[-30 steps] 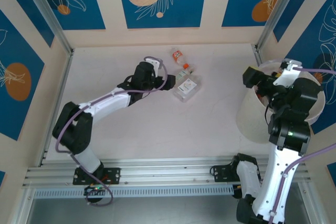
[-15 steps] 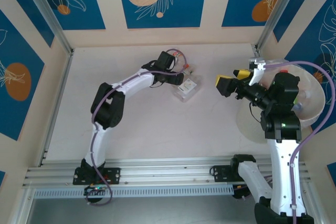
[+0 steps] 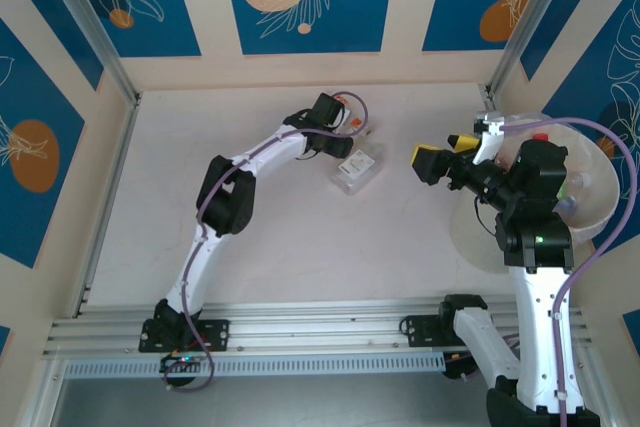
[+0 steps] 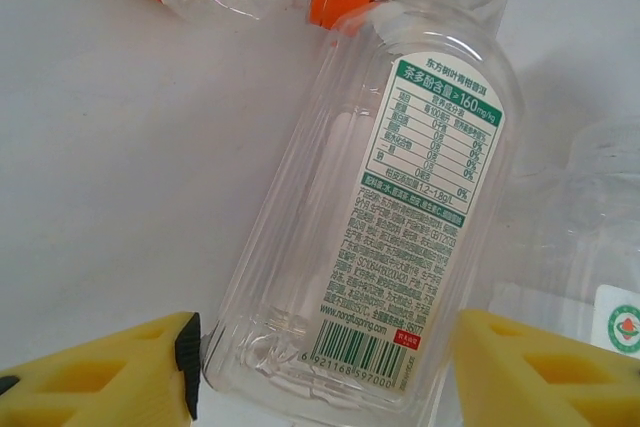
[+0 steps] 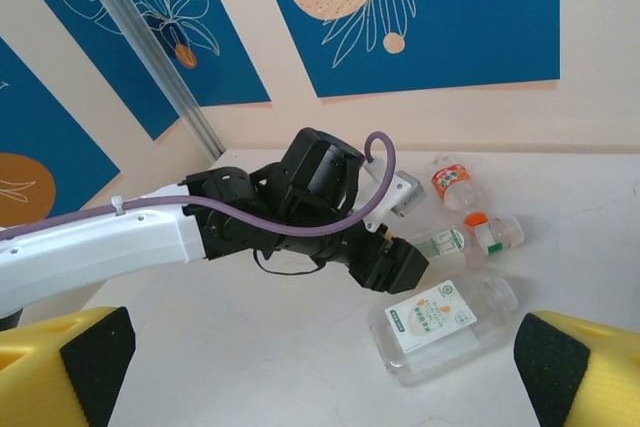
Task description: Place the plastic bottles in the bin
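Several plastic bottles lie together at the back of the table. A clear one with a green-and-white label (image 4: 400, 247) lies between my left gripper's (image 4: 325, 367) yellow fingers. The left pad touches its base and a thin gap shows at the right finger, so the jaws stand open around it. In the top view this gripper (image 3: 347, 137) reaches into the cluster. An orange-labelled bottle (image 3: 340, 104) with an orange cap and another clear one (image 5: 495, 232) lie just beyond it. A large square bottle (image 3: 357, 168) lies beside it. My right gripper (image 3: 440, 159) hangs open and empty left of the bin (image 3: 475, 232).
The bin stands at the table's right edge and holds some bottles, one with a red cap (image 3: 540, 135). Metal posts (image 3: 100, 42) and patterned walls enclose the back and sides. Bare table (image 3: 300, 237) stretches between the bottles and the arm bases.
My left arm has come down into the bottle cluster and its jaws have narrowed around the green-labelled bottle. The right gripper swung from over the bin to the left, then stopped.
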Controlling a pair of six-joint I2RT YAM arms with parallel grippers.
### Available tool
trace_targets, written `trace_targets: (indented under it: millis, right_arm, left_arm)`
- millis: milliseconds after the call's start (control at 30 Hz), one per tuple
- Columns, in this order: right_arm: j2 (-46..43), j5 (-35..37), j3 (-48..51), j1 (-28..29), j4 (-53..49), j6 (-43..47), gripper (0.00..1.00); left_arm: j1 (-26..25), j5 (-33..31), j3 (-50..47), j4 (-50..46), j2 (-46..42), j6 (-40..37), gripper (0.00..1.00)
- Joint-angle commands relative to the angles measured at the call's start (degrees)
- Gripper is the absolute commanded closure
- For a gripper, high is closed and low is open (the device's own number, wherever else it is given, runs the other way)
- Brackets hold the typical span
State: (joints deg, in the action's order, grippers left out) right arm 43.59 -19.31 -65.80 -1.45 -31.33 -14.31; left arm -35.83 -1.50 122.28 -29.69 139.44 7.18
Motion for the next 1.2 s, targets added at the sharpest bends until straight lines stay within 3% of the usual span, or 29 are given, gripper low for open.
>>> trace_targets:
  millis: [0,233,500,900,1167]
  right_arm:
    - [-0.5,1.2,0.7,0.4,-0.8,1.1,0.0]
    - [-0.5,1.5,0.7,0.5,-1.3,1.6,0.0]
    - [-1.0,2.3,0.1,0.7,-2.8,2.3,0.01]
    - [-2.1,3.1,-0.2,0.7,-3.7,2.1,0.0]
    - [-2.2,3.2,0.5,0.7,-3.0,1.7,0.01]
  left_arm:
    - [0.5,0.9,1.2,-3.6,2.4,-1.9,0.27]
    - [0.4,-1.4,2.4,-3.0,2.4,-5.8,0.13]
    - [1.3,0.0,9.1,-3.8,7.8,-8.7,0.11]
    - [1.6,3.8,12.4,-7.1,10.2,-8.0,0.22]
    - [1.5,5.8,11.7,-8.2,7.3,-7.7,0.37]
